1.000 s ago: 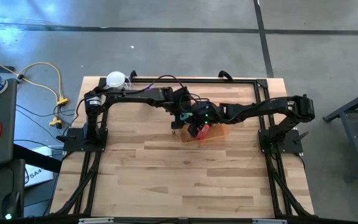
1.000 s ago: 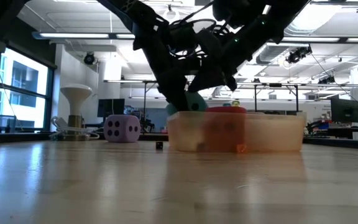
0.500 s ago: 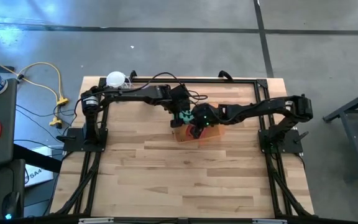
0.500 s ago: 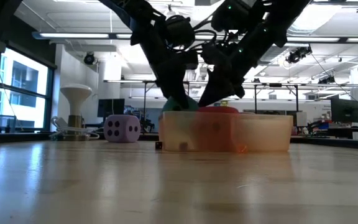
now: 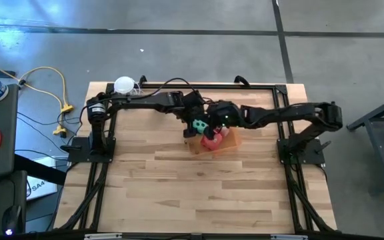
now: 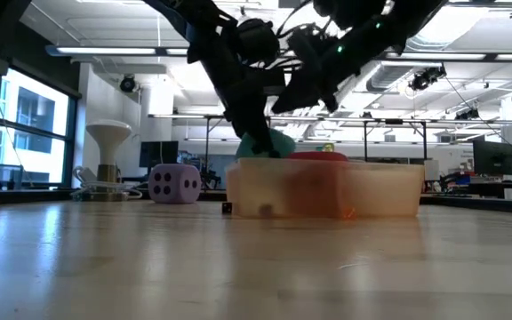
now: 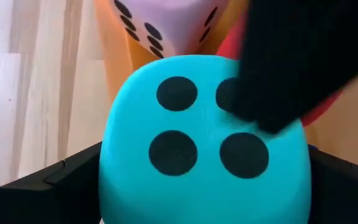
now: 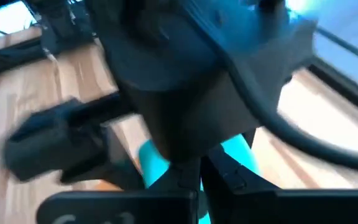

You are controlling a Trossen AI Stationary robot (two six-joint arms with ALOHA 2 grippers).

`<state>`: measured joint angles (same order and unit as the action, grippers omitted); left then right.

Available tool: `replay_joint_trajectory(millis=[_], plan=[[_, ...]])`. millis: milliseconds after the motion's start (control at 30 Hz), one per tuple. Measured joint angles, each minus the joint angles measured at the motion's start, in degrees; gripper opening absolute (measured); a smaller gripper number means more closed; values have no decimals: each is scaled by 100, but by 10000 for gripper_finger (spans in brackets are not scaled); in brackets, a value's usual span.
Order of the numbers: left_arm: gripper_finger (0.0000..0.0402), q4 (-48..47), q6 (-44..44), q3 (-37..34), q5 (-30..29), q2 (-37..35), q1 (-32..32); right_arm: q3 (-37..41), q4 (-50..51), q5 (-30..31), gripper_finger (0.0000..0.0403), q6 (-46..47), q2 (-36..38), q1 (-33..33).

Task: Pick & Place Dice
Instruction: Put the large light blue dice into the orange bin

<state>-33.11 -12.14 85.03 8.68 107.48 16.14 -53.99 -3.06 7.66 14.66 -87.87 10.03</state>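
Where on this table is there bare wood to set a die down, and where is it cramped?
Bare wood fills the table's whole near half, in front of the orange tray. Crowded: over the tray, where the left gripper is open at the teal die beside the right gripper.

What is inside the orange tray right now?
In the orange tray a red die and a pink die show. The teal die, at the open left gripper, covers the rest.

Matt teal die, translucent plastic tray — wood table
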Motion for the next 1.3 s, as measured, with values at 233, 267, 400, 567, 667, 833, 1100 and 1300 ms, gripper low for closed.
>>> replay_joint_trajectory(millis=[233,267,400,567,667,833,1100,1300], plan=[[400,-109,-183,-4,-46,9,-28,-1,-153,-469,3,121,-258,31],[400,-113,-184,-5,-47,13,-25,-1,-144,-527,3,164,-258,52],[400,-66,-131,-9,-55,13,-15,-6,199,-514,3,165,-258,69],[400,47,-99,-9,94,13,41,-6,399,-462,3,157,-299,91],[400,92,-91,-13,200,13,75,-6,359,-491,2,146,-450,89],[400,55,26,-24,173,22,87,-6,391,-744,2,290,-710,102],[400,103,142,-24,164,20,96,3,425,-671,2,315,-724,113],[400,127,27,-10,190,18,88,3,363,-454,2,332,-480,113]])
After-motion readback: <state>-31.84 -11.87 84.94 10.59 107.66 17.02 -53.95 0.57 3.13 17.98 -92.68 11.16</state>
